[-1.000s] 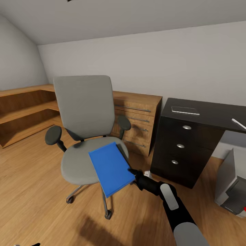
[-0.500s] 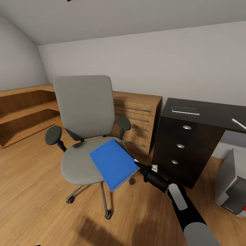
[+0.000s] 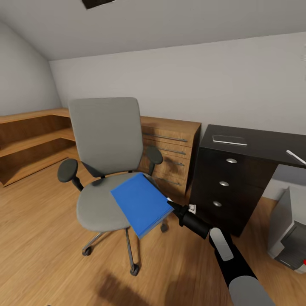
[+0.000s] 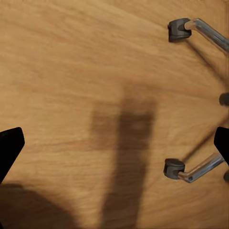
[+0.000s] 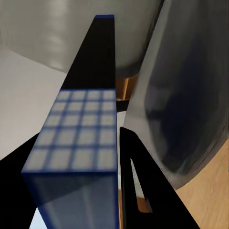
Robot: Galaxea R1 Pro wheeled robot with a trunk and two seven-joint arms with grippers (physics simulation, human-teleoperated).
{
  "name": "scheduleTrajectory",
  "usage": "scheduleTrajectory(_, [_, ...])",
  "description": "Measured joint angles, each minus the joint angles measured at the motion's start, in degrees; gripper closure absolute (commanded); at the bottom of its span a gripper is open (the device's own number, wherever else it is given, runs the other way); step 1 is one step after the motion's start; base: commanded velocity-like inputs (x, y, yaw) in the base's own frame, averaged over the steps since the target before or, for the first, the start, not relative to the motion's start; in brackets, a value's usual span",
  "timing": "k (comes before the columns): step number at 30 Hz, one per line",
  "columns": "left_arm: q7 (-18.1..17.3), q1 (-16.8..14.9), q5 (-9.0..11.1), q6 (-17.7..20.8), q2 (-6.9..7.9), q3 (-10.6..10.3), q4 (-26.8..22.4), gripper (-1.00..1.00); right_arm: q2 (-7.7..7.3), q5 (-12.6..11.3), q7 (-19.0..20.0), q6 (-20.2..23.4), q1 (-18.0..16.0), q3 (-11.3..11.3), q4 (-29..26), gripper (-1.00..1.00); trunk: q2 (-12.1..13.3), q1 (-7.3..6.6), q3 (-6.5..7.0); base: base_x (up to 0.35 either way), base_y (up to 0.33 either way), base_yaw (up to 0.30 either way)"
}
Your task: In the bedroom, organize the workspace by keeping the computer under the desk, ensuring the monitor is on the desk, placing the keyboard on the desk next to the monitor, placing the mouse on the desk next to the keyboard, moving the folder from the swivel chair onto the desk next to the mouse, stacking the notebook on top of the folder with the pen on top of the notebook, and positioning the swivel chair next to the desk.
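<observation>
The grey swivel chair (image 3: 105, 140) stands in the middle of the wood floor. My right gripper (image 3: 172, 207) is shut on the near right corner of the blue folder (image 3: 141, 203). The folder is tilted, its far end over the seat's front right and its near end past the seat edge. In the right wrist view the folder's edge (image 5: 78, 138) runs between the fingers. The black desk (image 3: 263, 142) stands to the right, with the pale notebook (image 3: 229, 139) and the pen (image 3: 296, 156) on top. The grey computer (image 3: 291, 231) sits on the floor at far right. My left gripper (image 4: 114, 145) is open above the floor.
A light wood dresser (image 3: 172, 146) stands behind the chair, beside the desk's drawer unit (image 3: 225, 187). Low wooden shelves (image 3: 29, 140) run along the left wall. The chair's chrome legs and casters (image 4: 174, 168) lie close to my left gripper.
My right gripper moved right and up a little with the folder, lifting its near end. Since then the camera has tilted slightly; arm and folder hold still.
</observation>
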Motion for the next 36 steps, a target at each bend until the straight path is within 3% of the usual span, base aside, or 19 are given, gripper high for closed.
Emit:
scheduleTrajectory(6, [-0.4,0.0,0.0,0.0,-0.35,0.0,-1.8,-1.0,-0.05,1.2,-0.1,0.5,-0.2,1.4,-2.5,1.0,0.1,-0.16,1.33,0.0,0.0,0.0])
scheduleTrajectory(10, [-0.5,0.4,0.0,0.0,-1.26,0.0,-5.7,-1.0,-0.21,1.4,-0.1,0.7,0.2,1.7,-8.6,1.0,0.1,-0.26,2.22,0.0,0.0,0.0])
scheduleTrajectory(13, [-0.4,0.9,-1.1,0.0,-2.31,-0.4,-8.3,-1.0,-0.9,1.6,-0.1,0.9,0.3,1.7,-12.9,1.0,0.2,-0.34,2.88,0.0,0.0,0.0])
scheduleTrajectory(16, [-0.3,1.3,-3.9,-0.1,-2.93,-1.1,-9.6,-1.0,-3.4,1.5,0.1,3.7,0.4,1.6,-17.0,1.0,0.2,-0.42,3.55,0.0,0.0,0.0])
scheduleTrajectory(19, [-0.3,1.4,-5.2,-0.2,-3.14,-1.4,-10.0,-1.0,-4.91,1.3,0.1,7.0,0.6,1.3,-22.3,1.0,0.3,-0.5,4.21,0.0,0.0,0.0])
scheduleTrajectory(28, [-0.4,1.5,-5.9,-0.2,-3.15,-3.8,-10.1,-1.0,-5.58,0.9,-0.1,11.2,2.7,0.8,-31.2,1.0,3.9,-2.47,5.84,0.0,0.0,-0.014])
scheduleTrajectory(31, [-0.5,1.5,-5.9,-0.2,-3.15,-4.0,-10.1,-1.0,-5.58,1.0,-0.3,13.7,3.0,0.3,-33.2,1.0,5.1,-3.13,6.46,0.0,0.0,-0.176])
scheduleTrajectory(32, [-0.6,1.5,-5.7,-0.2,-3.15,-4.7,-10.1,-1.0,-5.59,0.9,-0.4,15.1,3.2,-1.2,-34.2,1.0,5.5,-3.35,6.67,0.0,0.0,-0.251])
scheduleTrajectory(36, [-0.4,1.5,-5.8,-0.1,-3.03,-6.4,-10.1,-1.0,-5.6,1.0,-0.5,15.8,3.3,-3.4,-34.7,1.0,7.1,-4.23,7.53,0.0,0.0,-0.267])
